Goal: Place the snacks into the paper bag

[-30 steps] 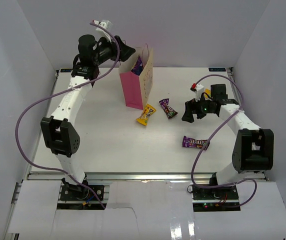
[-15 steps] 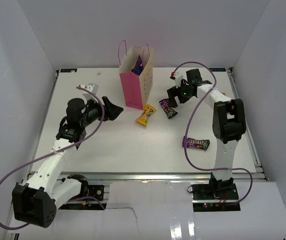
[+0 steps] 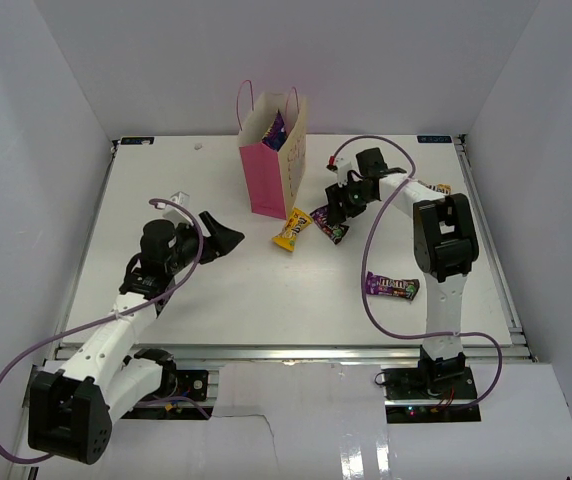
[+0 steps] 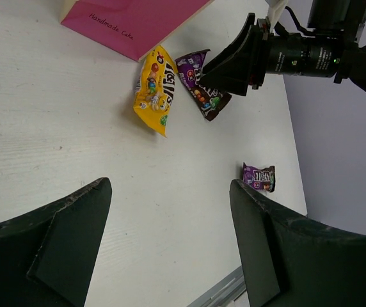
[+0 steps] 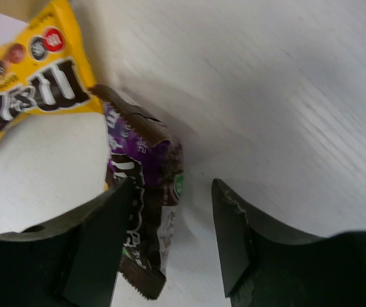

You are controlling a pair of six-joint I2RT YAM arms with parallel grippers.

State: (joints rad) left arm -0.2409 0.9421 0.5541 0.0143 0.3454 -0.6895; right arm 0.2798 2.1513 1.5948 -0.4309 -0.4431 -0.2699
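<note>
The paper bag [image 3: 271, 165] stands upright at the back middle, its pink side facing me, with a purple packet showing in its mouth [image 3: 276, 128]. A yellow packet [image 3: 292, 228] and a dark purple packet [image 3: 330, 222] lie just in front of it. My right gripper [image 3: 338, 207] is open and low over the purple packet [image 5: 146, 185], which lies by its left finger [image 5: 103, 240] and partly in the gap; the yellow packet [image 5: 29, 102] lies beside. My left gripper [image 3: 226, 236] is open and empty, left of the snacks [image 4: 154, 89].
A second purple packet [image 3: 392, 286] lies to the right near the front, also in the left wrist view [image 4: 259, 176]. A small yellowish thing [image 3: 437, 188] shows behind the right arm. White walls enclose the table; a metal rail [image 3: 286, 352] runs along the front edge.
My left arm has come down from the bag's mouth to well above the table on the left. My right gripper has moved left, down to the purple packet by the bag.
</note>
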